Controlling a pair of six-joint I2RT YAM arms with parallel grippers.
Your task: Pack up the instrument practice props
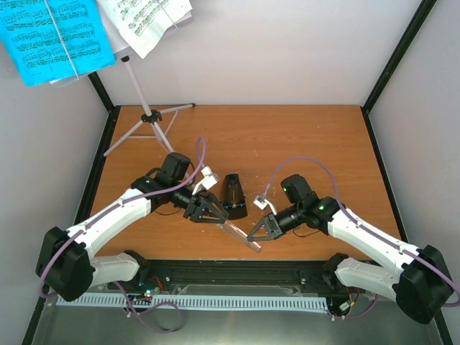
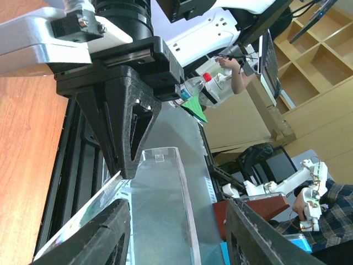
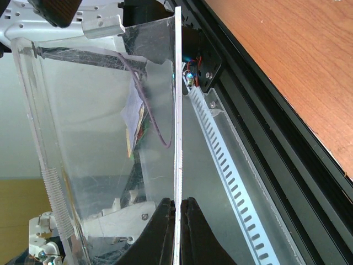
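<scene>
The black pyramid metronome point(image 1: 233, 195) stands upright on the table between my two arms. Its clear cover point(image 1: 241, 236) is off it and held well above the table near the front edge. My right gripper point(image 1: 255, 236) is shut on one thin wall of the cover point(image 3: 110, 138), with the wall pinched between the fingertips of that gripper point(image 3: 179, 207). My left gripper point(image 2: 179, 237) straddles the cover point(image 2: 160, 204) from the other end. It is open, with a gap at its right finger point(image 2: 259, 232). The silver music stand point(image 1: 147, 115) stands at the back left, carrying blue sheets point(image 1: 54, 39) and white sheets point(image 1: 147, 21).
The black rail point(image 1: 237, 272) and the slotted metal strip point(image 3: 237, 182) run along the table's near edge, below the cover. Black frame posts point(image 1: 395, 57) stand at the back corners. The stand's tripod legs point(image 1: 129, 140) spread over the back left of the table.
</scene>
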